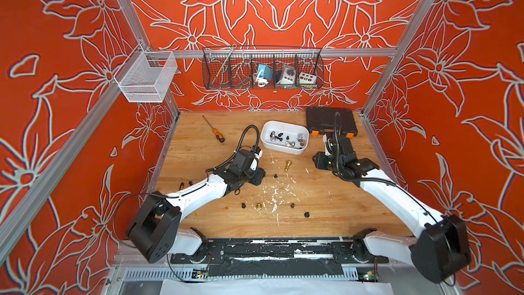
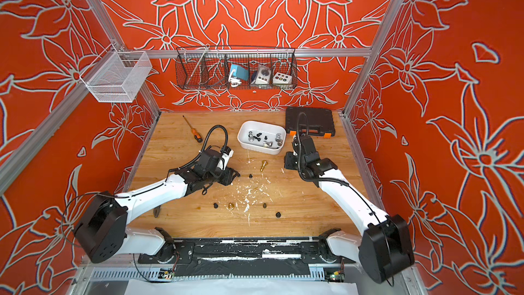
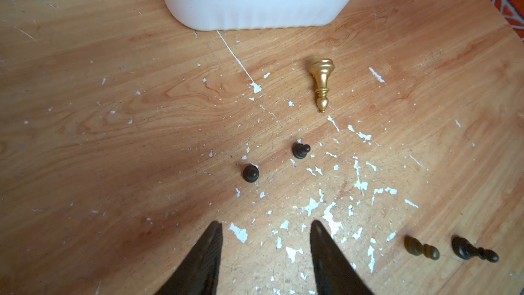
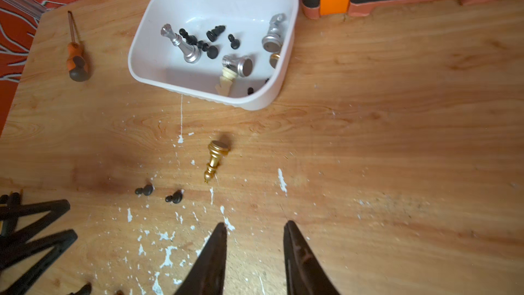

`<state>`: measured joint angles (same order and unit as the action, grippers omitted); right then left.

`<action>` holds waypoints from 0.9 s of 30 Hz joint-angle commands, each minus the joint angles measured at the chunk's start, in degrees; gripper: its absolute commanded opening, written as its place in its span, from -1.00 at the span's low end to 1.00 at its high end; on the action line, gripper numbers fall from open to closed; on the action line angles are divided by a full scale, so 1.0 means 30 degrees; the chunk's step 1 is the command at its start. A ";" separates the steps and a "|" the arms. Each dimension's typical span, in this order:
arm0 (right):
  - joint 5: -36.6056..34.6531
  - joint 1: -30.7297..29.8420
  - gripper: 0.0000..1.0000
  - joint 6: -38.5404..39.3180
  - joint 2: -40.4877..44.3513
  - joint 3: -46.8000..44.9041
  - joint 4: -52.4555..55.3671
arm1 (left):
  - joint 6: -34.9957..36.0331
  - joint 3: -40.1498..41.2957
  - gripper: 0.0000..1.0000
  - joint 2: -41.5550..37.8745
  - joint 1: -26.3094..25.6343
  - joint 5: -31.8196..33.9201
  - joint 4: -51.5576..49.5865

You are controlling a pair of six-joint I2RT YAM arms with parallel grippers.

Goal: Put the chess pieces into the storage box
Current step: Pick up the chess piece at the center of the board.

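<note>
Gold chess piece [image 3: 321,80] lies flat on wooden bench [image 3: 113,109], base toward white plastic storage box [image 3: 255,9], tip toward near edge; left pincer [image 3: 266,222], right pincer [image 4: 255,222] apart, empty.

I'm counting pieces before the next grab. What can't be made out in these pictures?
1. Box, left wrist view: cut off by the top edge; most contents unseen.
2. Gold piece in the box, right wrist view: half hidden behind the box wall; type unclear.
3. Loose pawns, both top views: too small to tell upright from lying.
4. Dark tool, in a top view: mostly under the left arm; unidentifiable.
</note>
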<state>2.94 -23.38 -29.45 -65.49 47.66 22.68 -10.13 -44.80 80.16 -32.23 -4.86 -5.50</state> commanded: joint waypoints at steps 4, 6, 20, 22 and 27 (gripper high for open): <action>-0.1765 0.0096 -0.25 -0.0424 0.3916 -0.2695 0.2256 | -0.0206 -0.0821 0.02 0.1441 0.0092 -0.0336 -0.0382; -0.1944 0.0102 -0.24 -0.0650 0.5162 -0.3453 0.2529 | -0.0247 -0.1068 0.02 0.1945 0.0100 -0.0491 -0.0306; -0.2143 0.0106 -0.23 -0.2434 0.8458 -0.5641 0.4308 | 0.0121 -0.2249 -0.04 0.4818 0.0034 0.0244 -0.0600; -0.2093 0.0105 -0.23 -0.2567 0.8470 -0.5775 0.4273 | 0.0156 -0.2411 -0.06 0.5086 0.0034 0.0278 -0.0574; -0.1962 0.0115 -0.23 -0.3000 0.8689 -0.6059 0.4156 | 0.0311 -0.2725 -0.10 0.5572 0.0029 0.0360 -0.0468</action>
<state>-2.09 -23.29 -36.58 -40.36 30.37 34.50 -10.00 -51.59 95.98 -32.23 -4.58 -6.81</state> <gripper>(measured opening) 0.386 0.452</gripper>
